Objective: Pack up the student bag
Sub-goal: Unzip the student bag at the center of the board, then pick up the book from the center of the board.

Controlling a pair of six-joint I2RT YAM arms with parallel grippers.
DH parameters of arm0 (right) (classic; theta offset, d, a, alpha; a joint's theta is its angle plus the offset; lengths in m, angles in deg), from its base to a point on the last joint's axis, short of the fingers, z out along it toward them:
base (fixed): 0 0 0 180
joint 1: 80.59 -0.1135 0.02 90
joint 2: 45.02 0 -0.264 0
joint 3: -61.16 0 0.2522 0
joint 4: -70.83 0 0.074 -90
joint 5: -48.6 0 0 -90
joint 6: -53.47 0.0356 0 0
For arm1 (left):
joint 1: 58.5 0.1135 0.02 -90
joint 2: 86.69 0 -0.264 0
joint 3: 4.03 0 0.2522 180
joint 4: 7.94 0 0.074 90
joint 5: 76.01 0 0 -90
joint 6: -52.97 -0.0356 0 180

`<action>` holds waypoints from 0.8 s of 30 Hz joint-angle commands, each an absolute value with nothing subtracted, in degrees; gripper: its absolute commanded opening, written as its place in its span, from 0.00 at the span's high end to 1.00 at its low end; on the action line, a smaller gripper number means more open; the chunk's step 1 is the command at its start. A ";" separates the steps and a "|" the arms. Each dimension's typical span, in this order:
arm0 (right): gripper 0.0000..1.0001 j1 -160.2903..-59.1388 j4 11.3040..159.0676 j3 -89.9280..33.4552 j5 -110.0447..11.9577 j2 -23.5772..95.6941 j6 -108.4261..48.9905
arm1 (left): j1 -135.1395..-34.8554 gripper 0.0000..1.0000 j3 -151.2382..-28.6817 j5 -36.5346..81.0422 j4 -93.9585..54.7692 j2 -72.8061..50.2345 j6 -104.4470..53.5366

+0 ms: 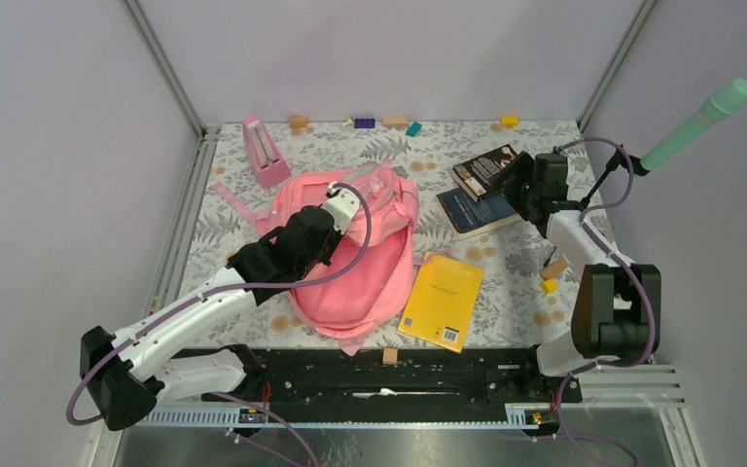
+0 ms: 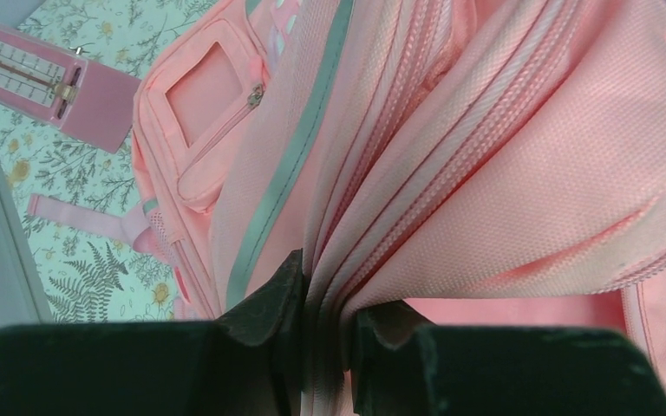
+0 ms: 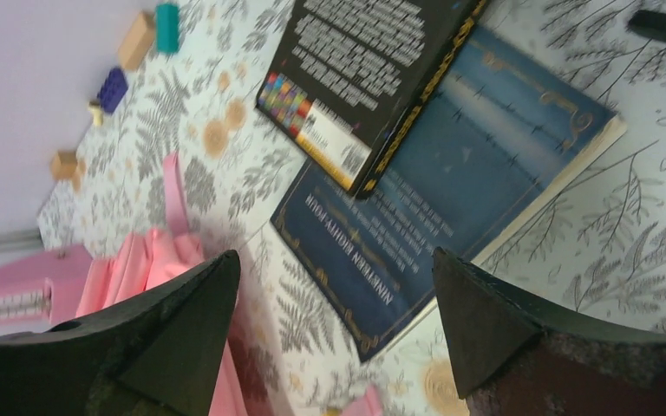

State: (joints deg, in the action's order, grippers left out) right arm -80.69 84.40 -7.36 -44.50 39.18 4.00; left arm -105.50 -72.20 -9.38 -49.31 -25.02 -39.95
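Observation:
The pink student bag [image 1: 370,282] lies in the middle of the table, its top toward the far side. My left gripper [image 1: 365,187] is shut on a fold of the bag's fabric by the zip edge. In the left wrist view the fingers [image 2: 269,299] pinch several pink layers of the bag [image 2: 486,156]. My right gripper [image 1: 513,190] is open and empty, hovering over a blue book [image 1: 469,212] and a black book [image 1: 486,167] that overlaps it. In the right wrist view the blue book [image 3: 451,191] lies between my spread fingers [image 3: 182,321], with the black book [image 3: 355,78] beyond.
A yellow book [image 1: 443,300] lies right of the bag. A pink metronome [image 1: 265,151] stands at the far left. Small blocks [image 1: 364,123] line the far edge and others [image 1: 549,285] lie near the right arm. A mint cylinder on a stand [image 1: 700,122] rises at the right.

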 commanded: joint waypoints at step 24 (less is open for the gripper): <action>0.16 -70.63 76.41 -24.42 -42.58 68.28 15.49 | -101.04 0.99 -79.75 1.28 -43.93 -27.72 -33.31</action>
